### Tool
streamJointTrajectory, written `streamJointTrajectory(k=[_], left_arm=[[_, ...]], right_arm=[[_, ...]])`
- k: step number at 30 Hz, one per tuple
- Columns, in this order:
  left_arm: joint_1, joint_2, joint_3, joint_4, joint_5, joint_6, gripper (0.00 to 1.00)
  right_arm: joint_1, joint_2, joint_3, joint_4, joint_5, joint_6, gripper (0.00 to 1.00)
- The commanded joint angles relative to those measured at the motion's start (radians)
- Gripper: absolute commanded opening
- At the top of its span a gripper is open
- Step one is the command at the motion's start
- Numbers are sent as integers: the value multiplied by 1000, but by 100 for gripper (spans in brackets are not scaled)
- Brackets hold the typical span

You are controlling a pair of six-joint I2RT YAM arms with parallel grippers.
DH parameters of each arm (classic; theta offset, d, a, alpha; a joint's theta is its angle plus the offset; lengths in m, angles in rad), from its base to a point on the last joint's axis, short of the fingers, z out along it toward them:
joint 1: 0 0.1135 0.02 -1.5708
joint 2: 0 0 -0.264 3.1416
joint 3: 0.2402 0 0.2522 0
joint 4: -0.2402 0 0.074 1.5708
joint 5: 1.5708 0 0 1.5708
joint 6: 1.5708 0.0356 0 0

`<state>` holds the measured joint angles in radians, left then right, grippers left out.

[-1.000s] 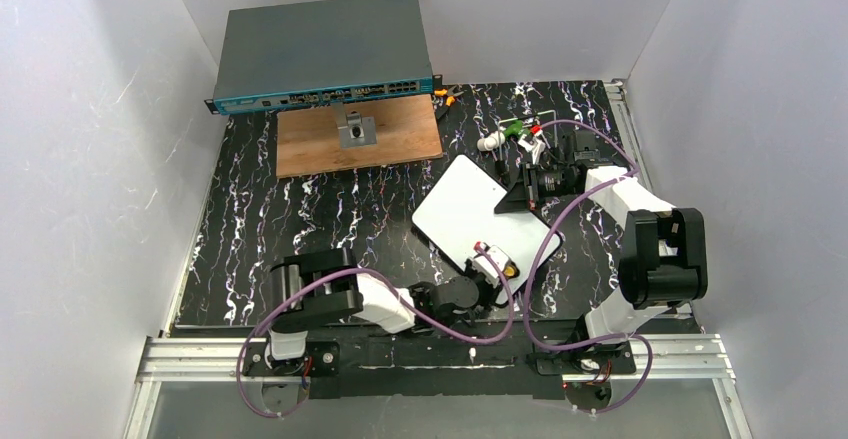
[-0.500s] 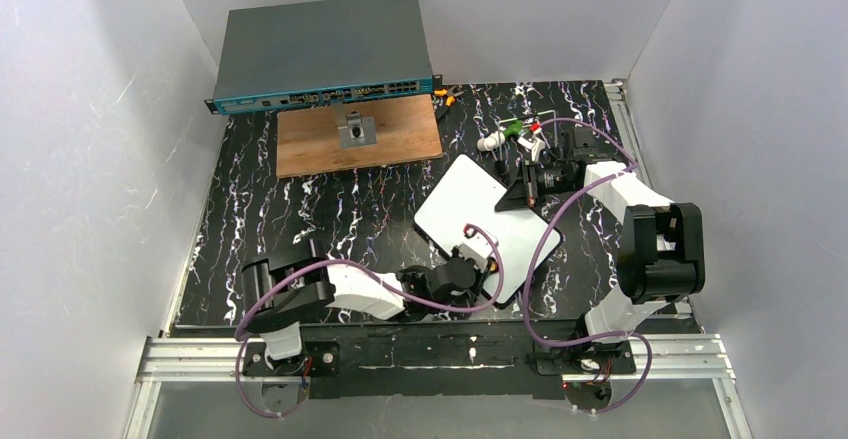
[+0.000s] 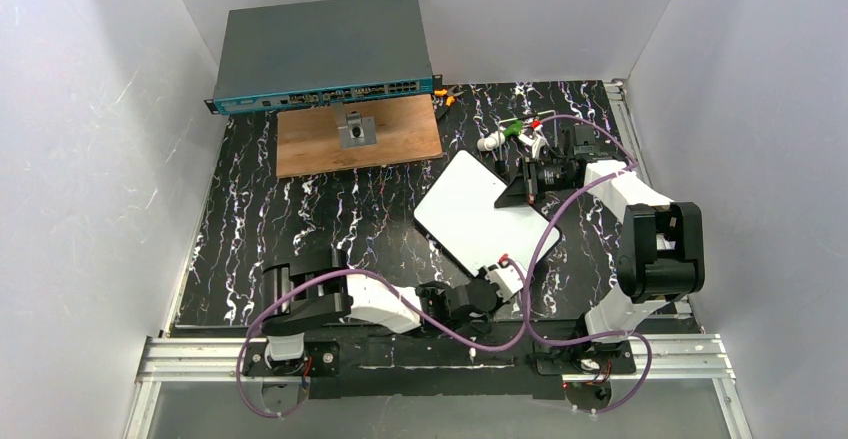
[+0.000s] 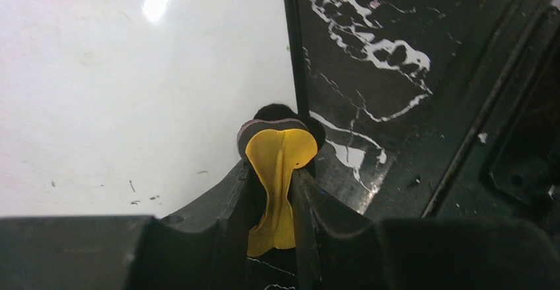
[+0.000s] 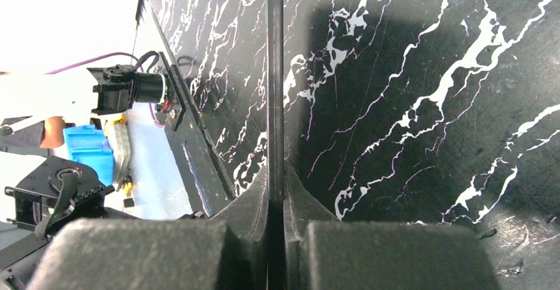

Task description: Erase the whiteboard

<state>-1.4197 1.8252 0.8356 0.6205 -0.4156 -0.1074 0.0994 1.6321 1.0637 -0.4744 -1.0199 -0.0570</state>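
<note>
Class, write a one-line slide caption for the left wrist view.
Left gripper clamps a yellow eraser, dark tip at the rim of the whiteboard.

Down from high on the near side of the whiteboard (image 3: pixel 478 214); close over its near corner, shared, from left wrist; low beside it from right.

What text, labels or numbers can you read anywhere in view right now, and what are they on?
No text can be read in any view.
The network switch: front-panel markings too small to read.
The whiteboard: no writing, only a few dark specks.
The yellow eraser in the left gripper: no print visible.
</note>
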Motion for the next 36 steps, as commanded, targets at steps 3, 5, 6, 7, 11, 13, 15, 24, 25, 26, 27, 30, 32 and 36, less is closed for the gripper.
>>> streamJointTrajectory(k=[3, 5, 6, 7, 11, 13, 15, 24, 25, 26, 27, 30, 32, 36], left_arm=[[2, -3, 81, -46, -191, 49, 0], [2, 3, 107, -56, -212, 65, 0], [2, 6, 120, -65, -223, 69, 0], [4, 10, 133, -68, -230, 75, 0], [11, 20, 165, -89, -244, 89, 0], [11, 19, 159, -90, -232, 90, 0], [11, 9, 135, -78, -181, 93, 0], [-17, -24, 46, -173, -26, 95, 0], [-23, -25, 43, -186, -31, 94, 0], [-29, -27, 40, -197, -33, 94, 0], [-35, -28, 36, -209, -37, 94, 0], [-48, -33, 23, -225, -41, 93, 0], [-52, -36, 12, -222, -44, 89, 0], [-52, -45, 17, -210, -64, 92, 0]], right_arm=[[5, -11, 45, -22, -152, 97, 1], [5, -11, 44, -21, -153, 97, 1], [5, -13, 44, -21, -152, 97, 1], [5, -14, 42, -21, -152, 97, 1], [6, -18, 38, -18, -152, 97, 1], [5, -19, 37, -19, -152, 97, 1], [5, -20, 36, -18, -151, 95, 1], [3, -21, 36, -21, -152, 91, 1], [2, -21, 36, -21, -151, 90, 1], [2, -21, 36, -22, -150, 89, 1], [2, -21, 36, -22, -149, 88, 1], [2, -19, 37, -21, -150, 88, 1], [2, -18, 38, -23, -150, 88, 1], [2, -20, 36, -23, -149, 86, 1]])
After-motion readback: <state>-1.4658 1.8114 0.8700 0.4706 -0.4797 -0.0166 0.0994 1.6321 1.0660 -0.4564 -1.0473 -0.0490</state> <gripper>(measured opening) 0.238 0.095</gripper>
